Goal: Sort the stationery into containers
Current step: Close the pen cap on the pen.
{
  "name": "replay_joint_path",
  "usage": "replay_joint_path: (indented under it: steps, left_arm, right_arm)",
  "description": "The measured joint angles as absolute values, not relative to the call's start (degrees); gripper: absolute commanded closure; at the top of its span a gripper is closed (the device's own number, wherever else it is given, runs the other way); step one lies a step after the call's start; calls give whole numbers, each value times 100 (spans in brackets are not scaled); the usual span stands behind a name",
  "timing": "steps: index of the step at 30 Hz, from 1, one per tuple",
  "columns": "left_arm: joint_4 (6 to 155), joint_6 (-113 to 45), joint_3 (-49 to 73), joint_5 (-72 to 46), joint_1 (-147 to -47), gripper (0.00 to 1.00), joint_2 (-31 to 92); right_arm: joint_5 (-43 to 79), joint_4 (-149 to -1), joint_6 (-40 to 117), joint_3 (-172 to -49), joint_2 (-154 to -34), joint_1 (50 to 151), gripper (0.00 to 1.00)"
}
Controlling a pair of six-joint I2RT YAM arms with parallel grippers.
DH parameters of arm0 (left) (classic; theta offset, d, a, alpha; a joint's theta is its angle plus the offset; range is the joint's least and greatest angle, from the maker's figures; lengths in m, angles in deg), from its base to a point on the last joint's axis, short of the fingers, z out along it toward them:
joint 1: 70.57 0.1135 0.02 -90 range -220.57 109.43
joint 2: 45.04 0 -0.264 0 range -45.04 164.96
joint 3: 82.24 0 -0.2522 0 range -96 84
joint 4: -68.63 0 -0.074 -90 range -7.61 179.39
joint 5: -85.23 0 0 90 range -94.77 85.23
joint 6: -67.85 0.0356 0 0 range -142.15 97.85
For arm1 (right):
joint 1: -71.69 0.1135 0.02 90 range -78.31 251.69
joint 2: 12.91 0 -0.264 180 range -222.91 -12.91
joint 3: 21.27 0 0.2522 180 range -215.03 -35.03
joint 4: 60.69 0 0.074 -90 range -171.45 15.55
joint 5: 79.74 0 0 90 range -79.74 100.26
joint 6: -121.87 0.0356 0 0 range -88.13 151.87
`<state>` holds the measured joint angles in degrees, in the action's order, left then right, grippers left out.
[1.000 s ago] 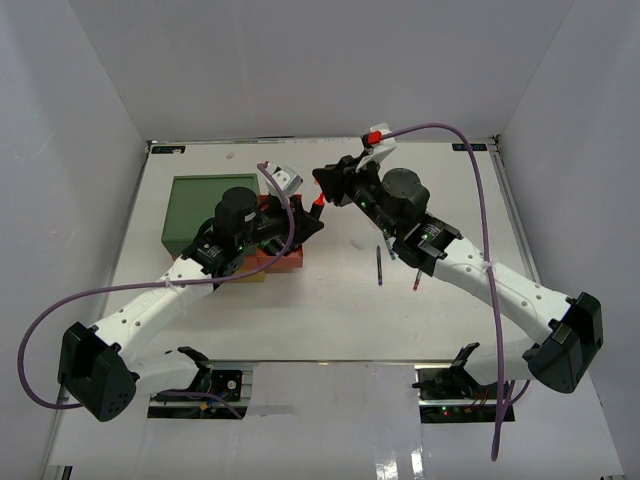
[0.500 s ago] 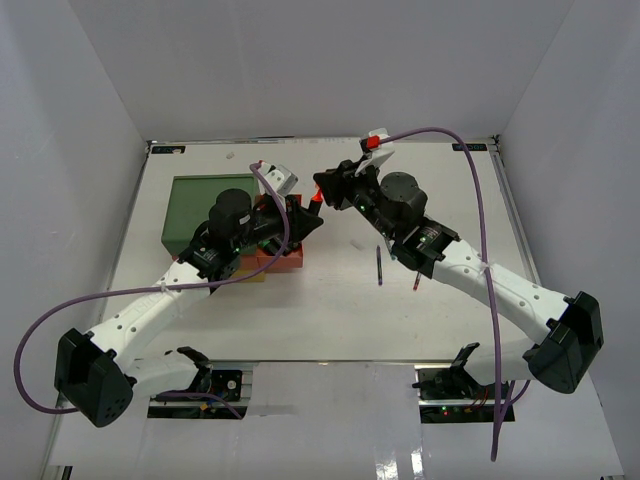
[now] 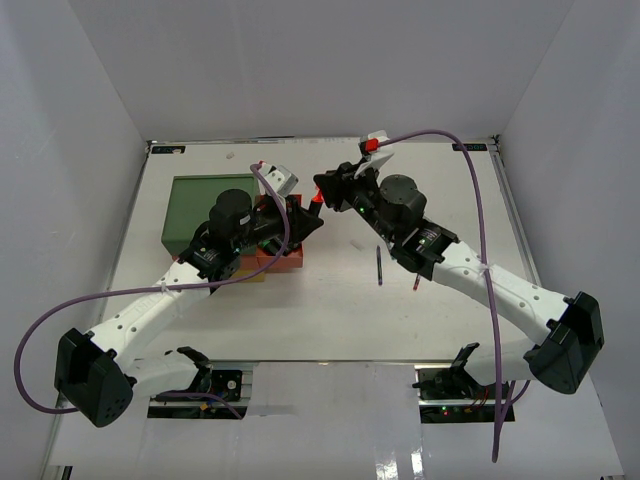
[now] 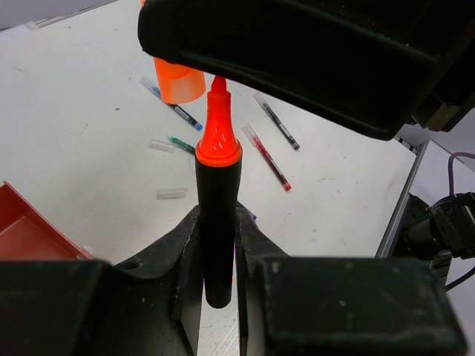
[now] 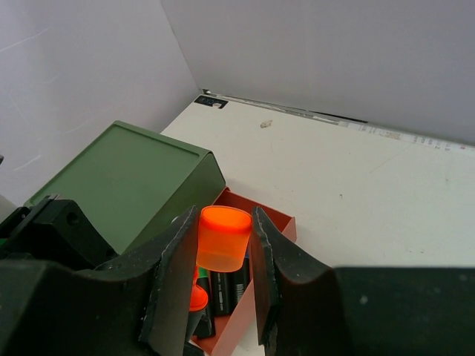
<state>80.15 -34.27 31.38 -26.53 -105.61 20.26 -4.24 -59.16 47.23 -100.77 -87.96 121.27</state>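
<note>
My left gripper (image 4: 217, 226) is shut on the black barrel of a stubby highlighter (image 4: 217, 189), whose bare orange tip (image 4: 217, 137) points up and away. My right gripper (image 5: 223, 236) is shut on the orange cap (image 5: 223, 241), also visible in the left wrist view as the cap (image 4: 178, 80) just beyond the tip. From above, both grippers meet over the right end of the containers, left gripper (image 3: 303, 222) below right gripper (image 3: 322, 188). The green tier (image 5: 126, 174) is shut. The red-orange drawer (image 5: 278, 216) stands open with several highlighters (image 5: 231, 285) inside.
Thin pens lie loose on the white table: a blue one (image 4: 177, 113), a green one (image 4: 182, 144), a red one (image 4: 267, 157) and a black one (image 4: 276, 122). From above, a dark pen (image 3: 379, 265) and a red pen (image 3: 415, 283) lie under the right arm.
Both arms have shifted only slightly, bringing cap and tip a little closer. Both grips are unchanged.
</note>
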Motion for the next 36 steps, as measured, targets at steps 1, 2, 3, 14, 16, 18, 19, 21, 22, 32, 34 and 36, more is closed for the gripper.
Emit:
replay_joint_path:
  steps: [1, 2, 3, 14, 16, 18, 19, 21, 22, 32, 34, 36]
  left_arm:
    - [8015, -3427, 3138, -2653, -10559, 100, 2026]
    - [8015, -3427, 3138, -2655, -10559, 100, 2026]
    - [8015, -3429, 3138, -2657, -10559, 100, 2028]
    - [8019, -3471, 3138, -2712, -10559, 100, 2054]
    - [8021, -3475, 3138, -2736, -10559, 100, 2091]
    - [8032, -3488, 3138, -2744, -10559, 100, 2131]
    - [8047, -3490, 3138, -2742, -10559, 100, 2139]
    - [8065, -3495, 3138, -2742, -10559, 100, 2139]
    - [8063, -3501, 3138, -2740, -10559, 100, 2139]
    - [8063, -3521, 3138, -2725, -10559, 100, 2139]
    - [8056, -3530, 3138, -2723, -10559, 100, 2139]
    - [8041, -3532, 3138, -2718, -10559, 100, 2139]
  right_arm:
    - [-452, -5916, 4692, -10079, -8793, 12127, 92]
    - [-472, -5916, 4666, -10085, -8793, 12127, 92]
    - [-481, -5916, 4651, -10087, -8791, 12127, 92]
    - [-492, -5923, 4633, -10090, -8732, 12127, 92]
    - [-503, -5923, 4633, -10090, -8726, 12127, 92]
    - [-500, -5920, 4633, -10090, -8719, 12127, 92]
    - [-498, -5920, 4635, -10090, -8719, 12127, 92]
    - [-498, -5920, 4638, -10090, -8719, 12127, 92]
    - [-500, -5920, 4638, -10090, -8719, 12127, 92]
    - [-450, -5920, 4644, -10087, -8647, 12127, 92]
    - [-426, -5920, 4646, -10087, -8640, 12127, 92]
    - [-393, -5920, 4649, -10087, -8640, 12127, 92]
